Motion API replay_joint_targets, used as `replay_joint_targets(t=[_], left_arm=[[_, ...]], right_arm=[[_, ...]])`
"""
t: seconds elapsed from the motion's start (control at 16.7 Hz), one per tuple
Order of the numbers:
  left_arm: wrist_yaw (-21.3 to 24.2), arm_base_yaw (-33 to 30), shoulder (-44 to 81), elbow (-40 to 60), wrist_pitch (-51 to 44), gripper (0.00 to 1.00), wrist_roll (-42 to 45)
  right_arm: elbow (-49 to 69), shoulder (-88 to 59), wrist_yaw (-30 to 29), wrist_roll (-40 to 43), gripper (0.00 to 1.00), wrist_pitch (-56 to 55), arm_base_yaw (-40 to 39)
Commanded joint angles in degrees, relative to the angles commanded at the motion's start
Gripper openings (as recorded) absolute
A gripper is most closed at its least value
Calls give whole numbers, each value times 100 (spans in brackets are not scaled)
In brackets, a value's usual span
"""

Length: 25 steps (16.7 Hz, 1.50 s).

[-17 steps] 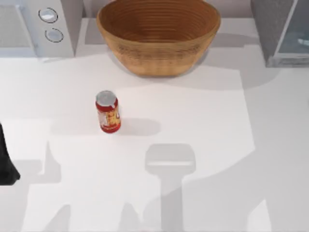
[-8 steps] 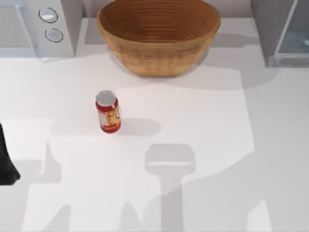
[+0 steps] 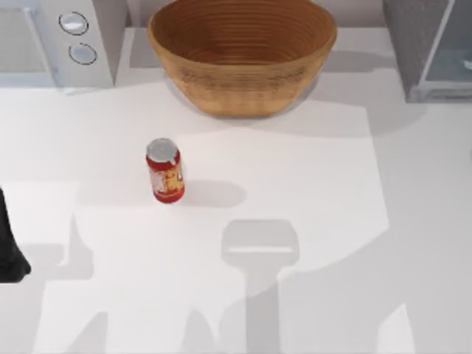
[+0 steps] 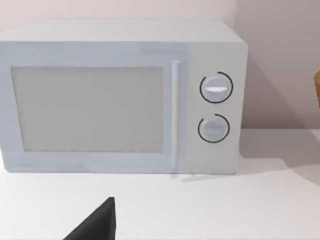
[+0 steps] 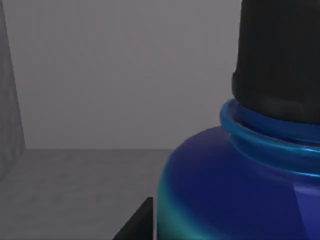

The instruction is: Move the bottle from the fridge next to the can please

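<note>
The red can (image 3: pixel 165 171) stands upright on the white table, left of centre. The grey fridge (image 3: pixel 417 44) is at the back right corner, its pale glassy door (image 3: pixel 450 51) swung open. In the right wrist view the bottle (image 5: pixel 235 185), blue-shouldered with a black cap (image 5: pixel 280 55), stands very close inside the grey fridge interior (image 5: pixel 100 75). A black part of my right gripper (image 5: pixel 137 225) lies right beside the bottle's body. My left arm (image 3: pixel 9 251) is parked at the table's left edge.
A large wicker basket (image 3: pixel 242 55) sits at the back centre. A white microwave with two round knobs (image 3: pixel 66 40) is at the back left, and it faces the left wrist camera (image 4: pixel 120 100). Open table surface lies around the can.
</note>
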<state>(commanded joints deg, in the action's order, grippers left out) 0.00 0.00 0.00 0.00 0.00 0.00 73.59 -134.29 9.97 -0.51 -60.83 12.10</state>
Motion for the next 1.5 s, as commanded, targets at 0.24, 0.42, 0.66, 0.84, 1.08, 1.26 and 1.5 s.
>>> replay_joint_targets(t=[0.24,0.42,0.66,0.84,1.08,1.26,1.5], left_arm=[[0,0,0,0,0,100,0],[0,0,0,0,0,100,0],[0,0,0,0,0,100,0],[0,0,0,0,0,100,0],[0,0,0,0,0,100,0],[0,0,0,0,0,100,0],[0,0,0,0,0,100,0]], right_arm=[[0,0,0,0,0,0,0],[1,33,-1,-8,0,20,20],[64,440,4,-15,0,514,20],[118,729,9,-16,0,842,18],[102,724,11,-25,0,846,18],[-122,860,28,-29,0,748,73],[-1270,1482,175,-39,0,325,227]])
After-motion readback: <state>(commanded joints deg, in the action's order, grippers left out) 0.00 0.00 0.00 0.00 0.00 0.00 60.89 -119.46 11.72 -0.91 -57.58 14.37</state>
